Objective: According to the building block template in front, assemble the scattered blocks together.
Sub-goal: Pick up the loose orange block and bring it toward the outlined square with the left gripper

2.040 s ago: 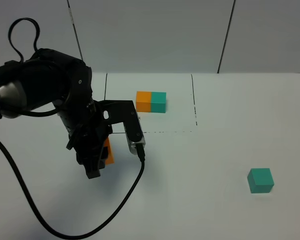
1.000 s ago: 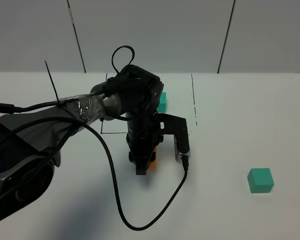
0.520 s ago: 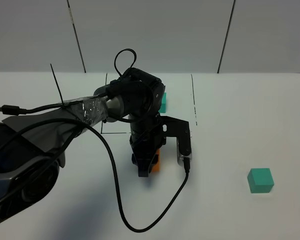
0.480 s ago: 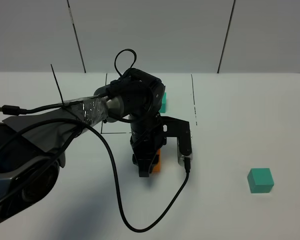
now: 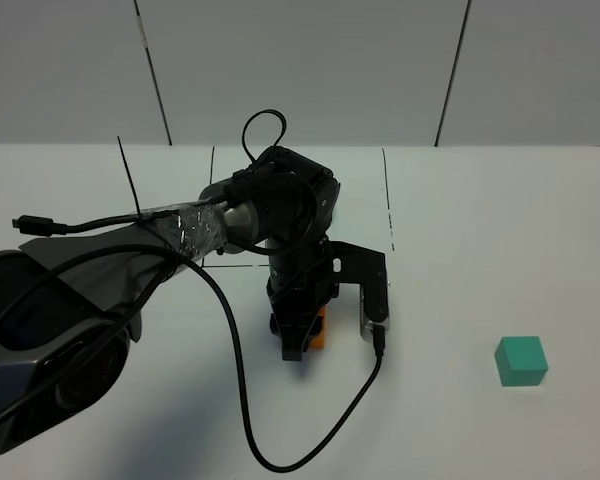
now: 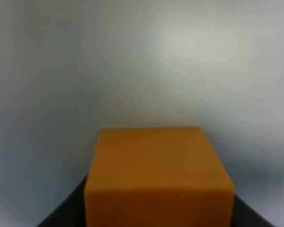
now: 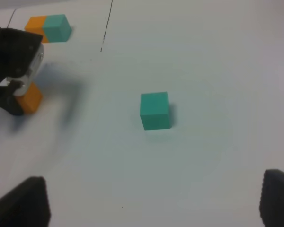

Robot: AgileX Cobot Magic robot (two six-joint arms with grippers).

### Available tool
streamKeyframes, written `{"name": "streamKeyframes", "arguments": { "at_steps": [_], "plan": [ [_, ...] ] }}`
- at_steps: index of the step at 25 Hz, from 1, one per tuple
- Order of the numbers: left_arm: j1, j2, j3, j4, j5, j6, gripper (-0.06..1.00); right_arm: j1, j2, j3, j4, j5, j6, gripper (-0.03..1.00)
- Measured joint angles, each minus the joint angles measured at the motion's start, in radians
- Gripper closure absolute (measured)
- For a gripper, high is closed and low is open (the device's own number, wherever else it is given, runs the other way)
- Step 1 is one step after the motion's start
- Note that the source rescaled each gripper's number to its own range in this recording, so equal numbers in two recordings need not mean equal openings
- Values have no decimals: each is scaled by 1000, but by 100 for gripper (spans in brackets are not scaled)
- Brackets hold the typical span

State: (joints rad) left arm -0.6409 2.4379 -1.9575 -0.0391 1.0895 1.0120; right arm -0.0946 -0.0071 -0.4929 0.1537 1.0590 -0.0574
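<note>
The orange cube (image 5: 321, 329) is held between the closed fingers of the left gripper (image 5: 302, 338), which points down near the middle of the white table (image 5: 480, 250). In the left wrist view the orange cube (image 6: 158, 179) fills the lower middle of the picture. It is seen as a plain matte block with sharp edges, its top face a little lighter than the face turned to the camera. A dark finger (image 6: 66, 210) is seen against each of its lower sides. Whether the cube rests on the table or hangs just above it cannot be told.

The teal cube (image 5: 521, 361) is set alone on the table, well apart from the orange one, to the right and slightly nearer. It is matte teal-green and appears about the same size as the orange cube. It is seen again near the middle of the right wrist view (image 7: 155, 110), with nothing touching it.

The building block template (image 7: 48, 27) is shown in the right wrist view as an orange half and a teal half joined flush into one short bar. It lies at the far side of the table, beyond a dashed line (image 5: 389, 200). In the high view it is hidden behind the left arm.

The right gripper (image 7: 151, 205) is held open over the near right part of the table, with its dark fingertips (image 7: 23, 203) spread wide and nothing between them. A black cable (image 5: 230, 370) is looped across the table near the left arm.
</note>
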Motion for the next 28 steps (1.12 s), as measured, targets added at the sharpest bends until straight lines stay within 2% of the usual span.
{"name": "streamKeyframes", "arguments": {
  "at_steps": [18, 19, 21, 26, 27, 28],
  "plan": [
    [0, 1, -2, 12, 22, 1, 94, 0, 0, 0, 0, 0, 3, 20],
    [0, 1, -2, 13, 27, 1, 92, 0, 0, 0, 0, 0, 3, 20],
    [0, 1, -2, 15, 40, 1, 79, 0, 0, 0, 0, 0, 3, 20],
    [0, 1, -3, 20, 71, 1, 13, 0, 0, 0, 0, 0, 3, 20],
    [0, 1, -3, 25, 71, 1, 4, 0, 0, 0, 0, 0, 4, 20],
    [0, 1, -3, 30, 70, 1, -1, 0, 0, 0, 0, 0, 4, 20]
  ]
}}
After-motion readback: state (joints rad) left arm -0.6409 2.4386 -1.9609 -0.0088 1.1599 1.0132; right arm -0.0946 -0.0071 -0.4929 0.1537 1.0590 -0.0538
